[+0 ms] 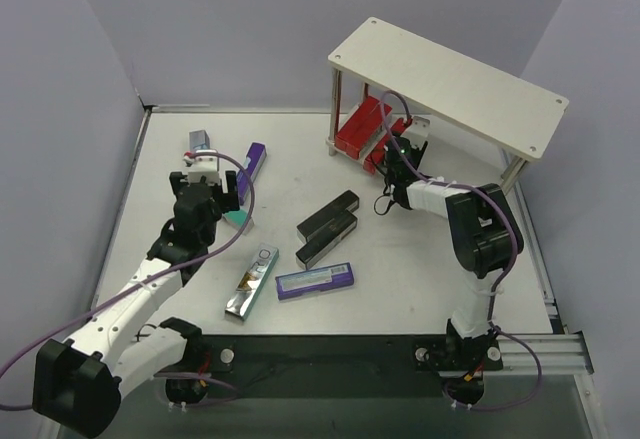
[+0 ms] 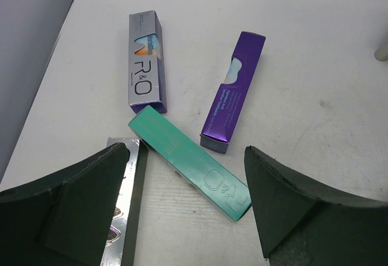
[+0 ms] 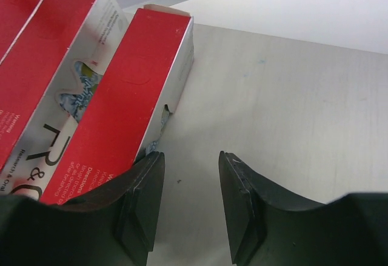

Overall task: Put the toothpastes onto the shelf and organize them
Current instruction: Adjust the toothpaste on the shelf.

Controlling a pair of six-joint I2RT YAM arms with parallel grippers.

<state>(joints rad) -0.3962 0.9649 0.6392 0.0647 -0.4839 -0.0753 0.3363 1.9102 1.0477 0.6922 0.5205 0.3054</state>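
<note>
The shelf [image 1: 450,84] stands at the back right, with red toothpastes [image 1: 362,124] lying side by side on its lower board. My right gripper [image 1: 400,149] reaches under the top board. In its wrist view the right gripper [image 3: 191,175] is open by a narrow gap with only bare board [image 3: 291,96] between the fingers, its left finger next to the nearest red carton [image 3: 121,96]. My left gripper [image 2: 188,211] is wide open, hovering above a teal carton [image 2: 191,163]. Beyond it lie a silver carton [image 2: 147,63] and a purple one [image 2: 233,93].
Two black cartons [image 1: 330,214] lie mid-table, with a silver one [image 1: 252,281] and a purple-and-silver one [image 1: 315,280] nearer the arm bases. A silver-faced carton [image 2: 127,205] lies under the left finger. The shelf's thin metal legs [image 1: 333,114] flank the right arm.
</note>
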